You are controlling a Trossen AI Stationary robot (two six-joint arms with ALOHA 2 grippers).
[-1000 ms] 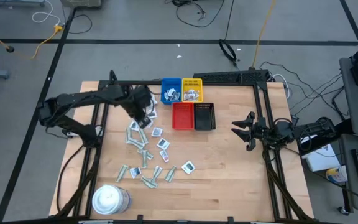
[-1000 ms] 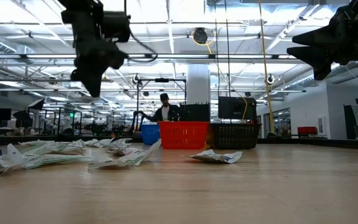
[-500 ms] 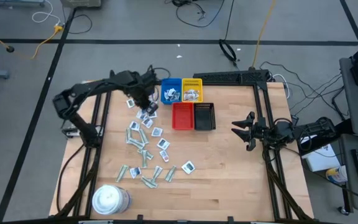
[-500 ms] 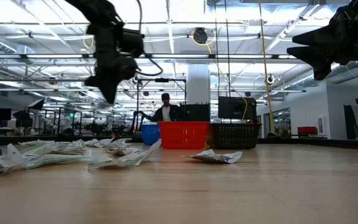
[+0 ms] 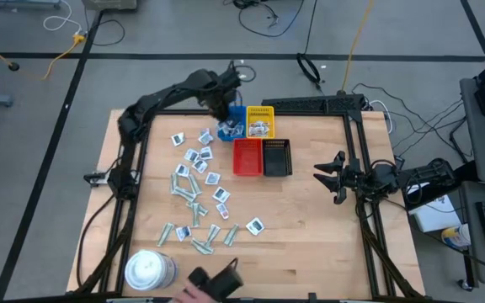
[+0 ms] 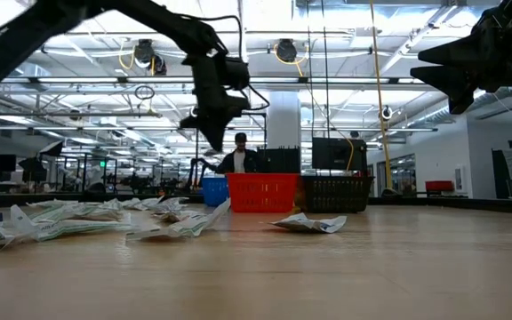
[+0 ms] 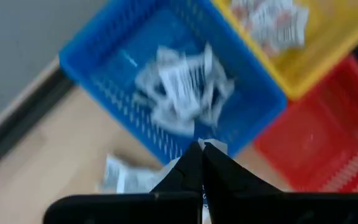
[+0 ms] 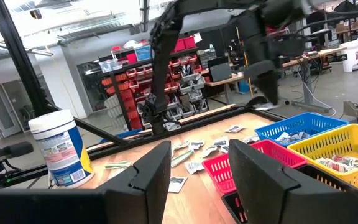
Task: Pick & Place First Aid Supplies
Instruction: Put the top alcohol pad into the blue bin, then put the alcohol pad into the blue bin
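Your left claw hangs over the blue tray, its fingers pressed together, with a sliver of white packet pinched at the tips. Your right claw waits above the surface's right side, fingers partly spread and holding nothing. The first aid supplies lie scattered on the surface's left half; more sit in the blue tray and yellow tray. Packet markings are too blurred to read.

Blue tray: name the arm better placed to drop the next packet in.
Left. Its tool is shut on a white packet above the blue tray; the right tool hangs empty, well off.
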